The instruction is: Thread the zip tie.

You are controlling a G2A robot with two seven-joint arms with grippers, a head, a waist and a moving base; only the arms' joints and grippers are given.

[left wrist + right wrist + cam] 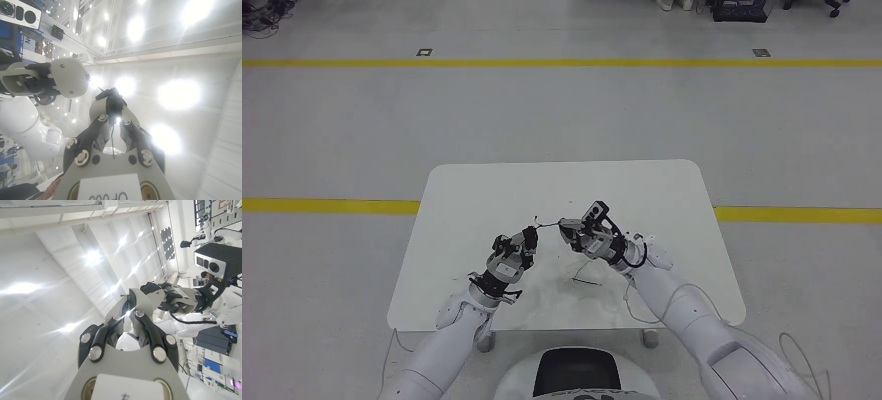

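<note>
Above the table (472,200) we see the zip tie (548,220) pinched by left gripper (530,236) at nine o'clock, right gripper (568,231) at three.

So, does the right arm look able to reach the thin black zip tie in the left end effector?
Probably yes: the right end effector seems closed on one end of the thin black zip tie, close beside the left end effector.
</note>
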